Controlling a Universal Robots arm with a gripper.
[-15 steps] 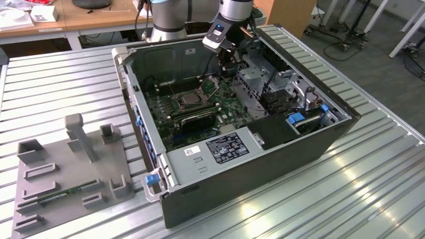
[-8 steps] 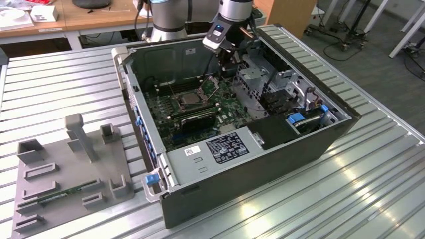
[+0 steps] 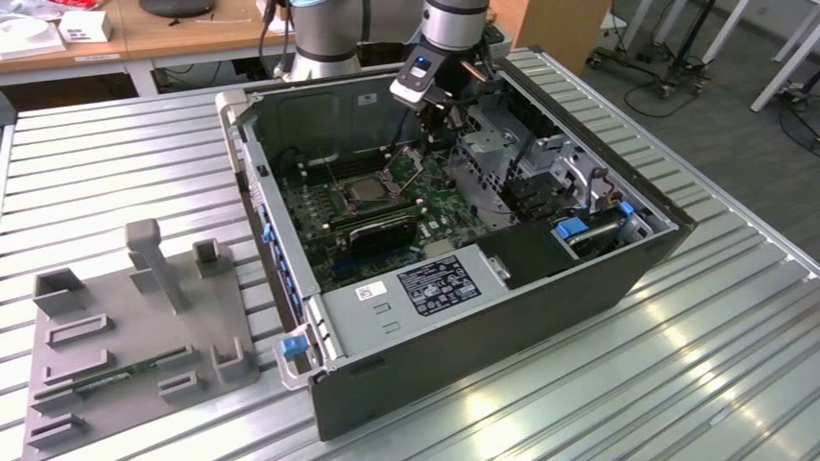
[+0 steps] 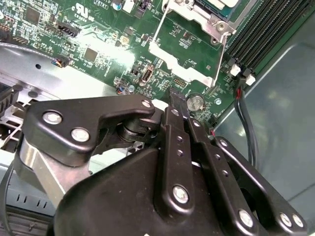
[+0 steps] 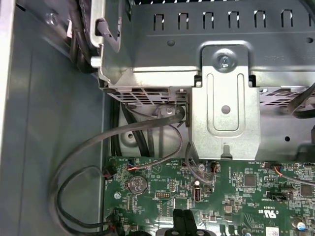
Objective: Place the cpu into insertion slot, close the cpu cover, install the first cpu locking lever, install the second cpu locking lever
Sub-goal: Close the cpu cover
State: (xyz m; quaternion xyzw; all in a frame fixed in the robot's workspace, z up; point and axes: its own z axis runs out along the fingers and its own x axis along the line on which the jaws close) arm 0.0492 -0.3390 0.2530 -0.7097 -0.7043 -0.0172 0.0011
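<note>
One arm reaches down into the open computer case in the exterior view. Its gripper hangs above the motherboard, just beside the insertion slot, towards the exterior view's right. The cpu cover stands tilted up off the slot, not closed. A flat square lies in the slot's centre; I take it to be the cpu, though from this angle I cannot confirm it. A grey fixture plate lies on the slatted table, at the exterior view's left and apart from the case.

In the second wrist view, I see the gripper with its fingers drawn together and nothing between them. The tips sit near a coin cell. The open cover lies beyond them, with the slot's silvery rim and the memory slots further on.

In the first wrist view, the gripper's black fingertips press side by side over the green board. The coin cell is near them, and black cables run up to a grey drive cage.
</note>
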